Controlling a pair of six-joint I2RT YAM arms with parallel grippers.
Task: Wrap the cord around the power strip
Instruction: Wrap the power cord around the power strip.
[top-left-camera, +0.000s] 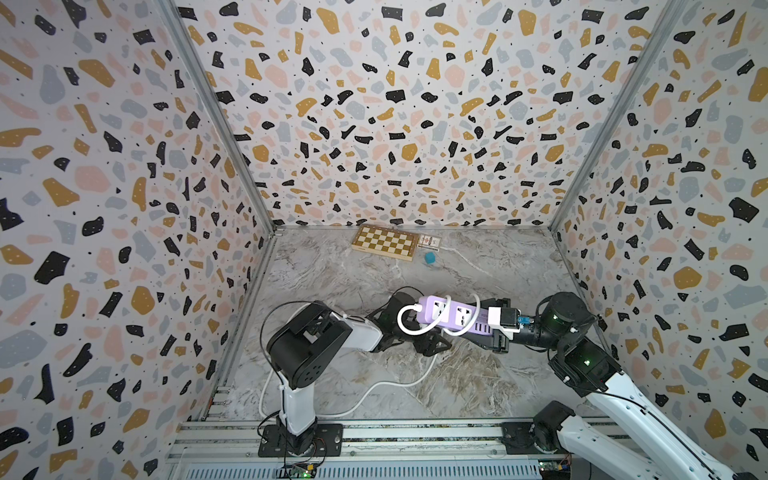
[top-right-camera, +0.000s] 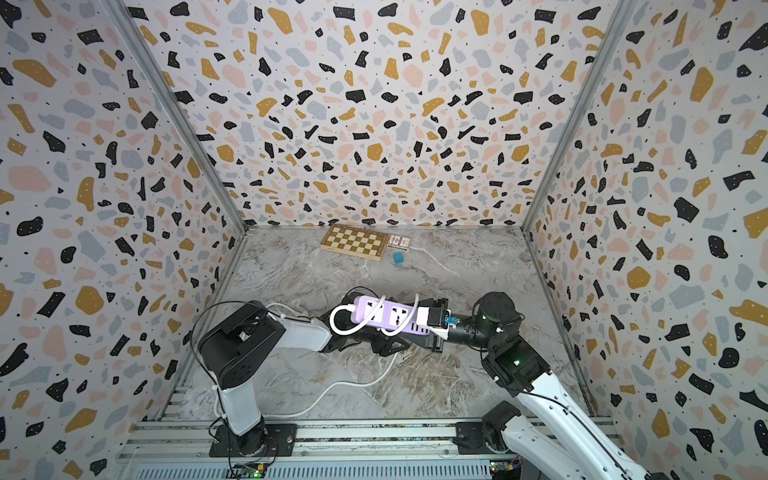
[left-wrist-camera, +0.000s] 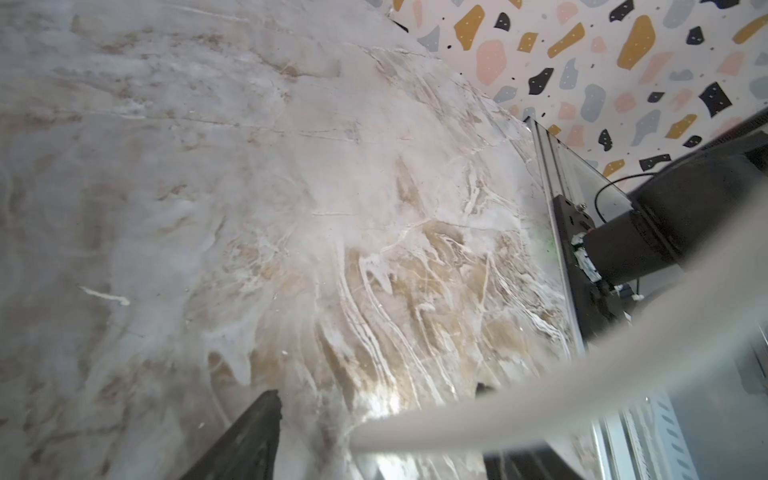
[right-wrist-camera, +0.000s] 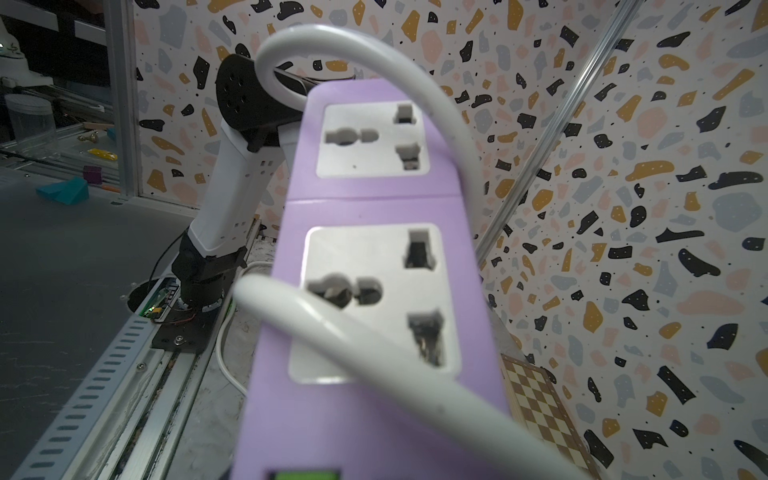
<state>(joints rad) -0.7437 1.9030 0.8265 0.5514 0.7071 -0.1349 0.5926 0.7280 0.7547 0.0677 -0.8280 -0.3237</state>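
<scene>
The lilac power strip (top-left-camera: 453, 316) (top-right-camera: 386, 316) (right-wrist-camera: 374, 208) hangs level above the marble table, sockets up. My right gripper (top-left-camera: 490, 322) is shut on its right end; the strip hides the fingers in the right wrist view. The white cord (top-left-camera: 405, 328) (right-wrist-camera: 374, 345) leaves the strip's left end, curls in a loop and crosses over the strip between the sockets. It then drops to the table and trails toward the front left (top-left-camera: 374, 388). My left gripper (top-left-camera: 419, 338) (left-wrist-camera: 376, 390) sits under the strip's left half, jaws wide apart. The cord (left-wrist-camera: 498, 415) lies loose across them.
A folded chessboard (top-left-camera: 386, 242), a small card box (top-left-camera: 429, 241) and a teal cube (top-left-camera: 430, 258) lie at the back of the table. A thin pale vein of the marble runs beside the cube. Patterned walls close three sides; a metal rail (top-left-camera: 374, 432) runs along the front.
</scene>
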